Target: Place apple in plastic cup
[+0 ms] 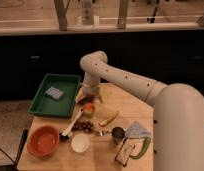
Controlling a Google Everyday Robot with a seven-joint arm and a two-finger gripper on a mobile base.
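Note:
My gripper [88, 99] hangs at the end of the white arm, over the back left part of the wooden table [130, 105], right beside the green tray. Directly under it is the apple [88, 106], a small red-orange round shape. The apple sits on the table, and its lower side is greenish. The gripper is touching or just above the apple; I cannot tell which.
A green tray [42, 102] holding a grey-blue sponge [54, 92] lies to the left. In front are a white-handled utensil [72, 124], dark grapes [85, 126], a banana [109, 118], a metal cup [117, 134], a white bowl [80, 143], an orange bowl [43, 140] and a cloth [138, 130].

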